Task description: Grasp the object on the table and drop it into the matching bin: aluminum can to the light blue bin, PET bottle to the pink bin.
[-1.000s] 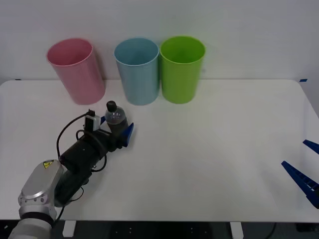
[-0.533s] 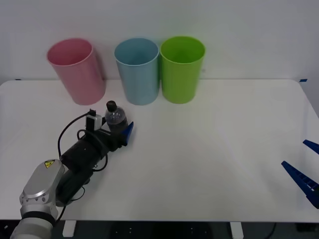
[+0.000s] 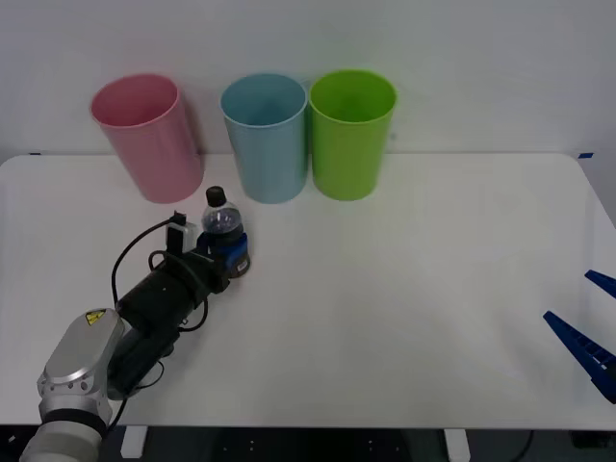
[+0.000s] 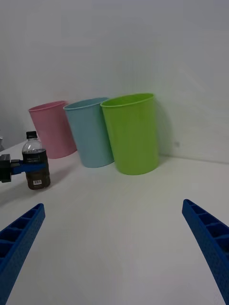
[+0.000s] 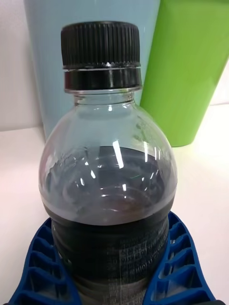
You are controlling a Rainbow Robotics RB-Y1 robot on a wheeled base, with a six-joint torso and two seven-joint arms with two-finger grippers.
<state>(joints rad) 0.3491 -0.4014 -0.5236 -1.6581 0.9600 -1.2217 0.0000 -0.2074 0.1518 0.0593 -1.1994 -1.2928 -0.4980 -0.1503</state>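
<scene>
Your left tool (image 3: 229, 252) is clamping the PET bottle (image 3: 223, 231) upright on the desk (image 3: 404, 289), just near of the light blue bin (image 3: 265, 137). Right tool (image 4: 114, 248) is sitting wide open at the near right.

The bottle (image 5: 109, 190) base was cut off in the left wrist view, and the label (image 5: 109, 252) print was too blurry to read.

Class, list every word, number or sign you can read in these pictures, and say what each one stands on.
PET bottle label: fine print, too blurred to read.
Barcode on the bottle label, seen from the right wrist: digits too small.
Yellow warning triangle on the left arm: a symbol, no legible words.
</scene>
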